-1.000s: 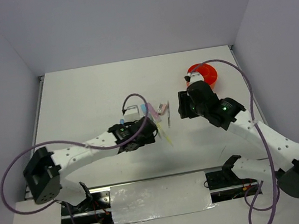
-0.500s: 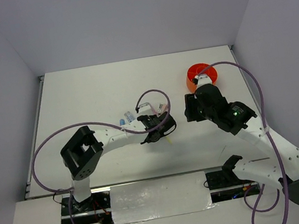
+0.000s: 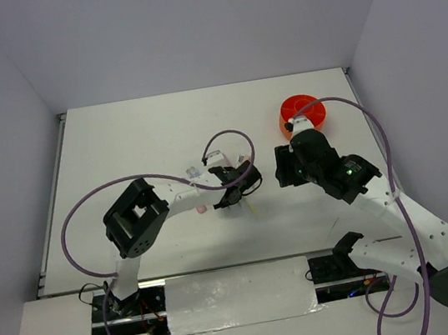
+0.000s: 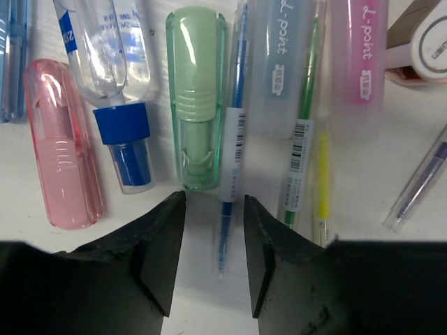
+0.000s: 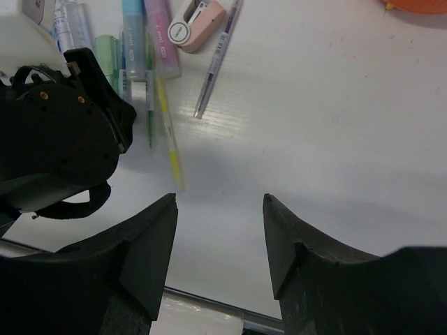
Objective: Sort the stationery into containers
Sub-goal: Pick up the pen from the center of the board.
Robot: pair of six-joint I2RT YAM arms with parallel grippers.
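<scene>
pastel stationery point(image 4: 199, 105) row, orange pot point(image 3: 295, 108) apart

White table point(image 3: 135, 138): stationery point(image 4: 199, 105) clustered mid-table; orange pot point(image 3: 291, 109) near far-right corner.

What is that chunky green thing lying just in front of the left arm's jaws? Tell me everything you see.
The green stick is stubby and round-ended, of see-through green plastic with a paler, ribbed green piece inside. It lies flat on the white table, pointing away from the left gripper. A thin blue pen lies against one side; a blue-capped clear bottle lies beside the other. Its near end reaches one jaw tip; whether they touch is unclear.
</scene>
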